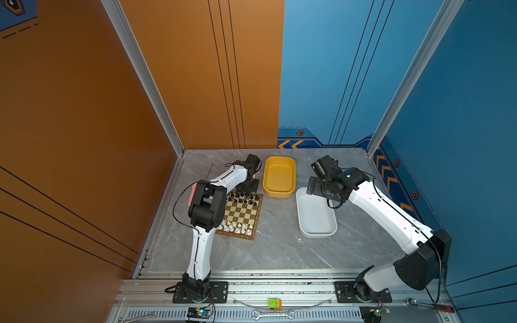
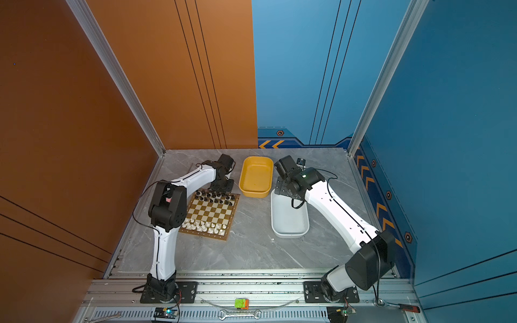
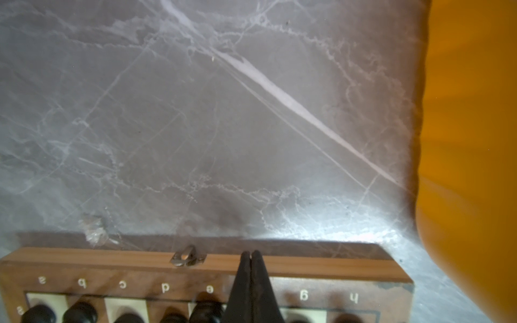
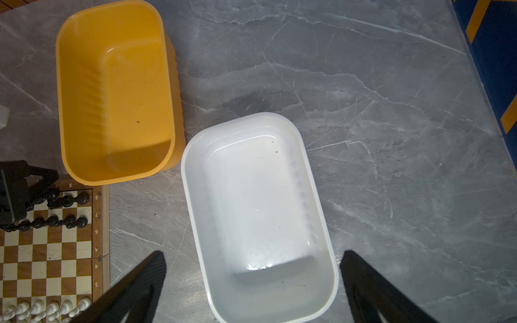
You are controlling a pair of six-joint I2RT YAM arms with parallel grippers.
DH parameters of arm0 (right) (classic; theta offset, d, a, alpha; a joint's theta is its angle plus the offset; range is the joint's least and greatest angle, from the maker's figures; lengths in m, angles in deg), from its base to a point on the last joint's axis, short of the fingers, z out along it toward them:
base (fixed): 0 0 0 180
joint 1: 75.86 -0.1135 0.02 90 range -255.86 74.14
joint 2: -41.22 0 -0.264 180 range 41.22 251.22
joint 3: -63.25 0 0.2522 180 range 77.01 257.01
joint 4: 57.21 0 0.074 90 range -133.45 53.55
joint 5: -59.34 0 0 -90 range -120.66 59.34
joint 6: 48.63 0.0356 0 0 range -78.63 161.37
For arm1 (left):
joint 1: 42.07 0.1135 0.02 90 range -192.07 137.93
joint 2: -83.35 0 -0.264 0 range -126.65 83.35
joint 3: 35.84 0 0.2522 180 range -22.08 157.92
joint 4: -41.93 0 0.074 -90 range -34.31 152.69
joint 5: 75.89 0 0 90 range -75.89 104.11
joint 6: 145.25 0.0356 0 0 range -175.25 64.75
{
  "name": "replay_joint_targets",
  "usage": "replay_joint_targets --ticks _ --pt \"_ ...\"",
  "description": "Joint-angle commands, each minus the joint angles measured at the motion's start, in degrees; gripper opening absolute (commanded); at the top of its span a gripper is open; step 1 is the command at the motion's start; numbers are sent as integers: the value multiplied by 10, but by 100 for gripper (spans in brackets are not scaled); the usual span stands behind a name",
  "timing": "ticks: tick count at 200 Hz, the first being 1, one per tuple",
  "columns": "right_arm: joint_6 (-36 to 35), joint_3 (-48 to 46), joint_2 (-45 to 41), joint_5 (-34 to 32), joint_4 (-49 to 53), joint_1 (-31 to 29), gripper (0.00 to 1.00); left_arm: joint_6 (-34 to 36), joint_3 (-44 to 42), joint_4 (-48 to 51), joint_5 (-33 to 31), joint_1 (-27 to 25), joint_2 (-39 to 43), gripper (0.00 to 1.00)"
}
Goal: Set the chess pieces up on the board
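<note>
- Top views: a small square chessboard of brown-gold and cream squares with a brown lettered rim (image 1: pixel 242 214) is seen flat on the grey marbled tabletop (image 1: pixel 279 251), left of centre.
- Tiny turned black chess pieces (image 1: pixel 242 197) are ranked in two rows along the far edge, and tiny turned cream-white chess pieces (image 1: pixel 235 228) in two rows along the near edge. The middle squares are bare. An exact count cannot be made at this size.
- The left gripper (image 1: pixel 249 186) is placed low at the chessboard's far edge, just beside the black back row. The near-left corner squares are hidden by the left arm's elbow (image 1: pixel 207 208).
- A yellow rounded plastic tub (image 1: pixel 279 193) and a white rounded plastic tub (image 1: pixel 319 234) are both seen empty. The right gripper (image 1: pixel 313 186) is held over the white tub's far end.
- A spanner (image 1: pixel 272 315) is left on the front rail, well clear of the work.
- Left wrist: the fingertips (image 3: pixel 246 260) are pressed together with nothing seen between them. They are parked over the rim by the f file, next to a metal clasp (image 3: pixel 186 256). The f back square is masked by the fingers.
- Right wrist: the fingers (image 4: pixel 145 274) are spread wide and nothing is held. The bare floor of the white tub is seen below.
- Judged: set-up is done or nearly done. Only the hidden squares are left to be checked, and no loose pieces are seen off the chessboard.
</note>
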Motion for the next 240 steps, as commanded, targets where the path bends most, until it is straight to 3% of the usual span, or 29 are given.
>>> replay_joint_targets --ticks 1,99,240 --pt "-4 -5 3 2 -6 3 100 5 5 46 14 5 -6 0" --pt "5 -25 -9 2 -16 -1 100 3 14 51 22 4 0 0" --pt "2 -34 -32 -1 -16 -3 100 -8 36 50 17 -7 49 18"
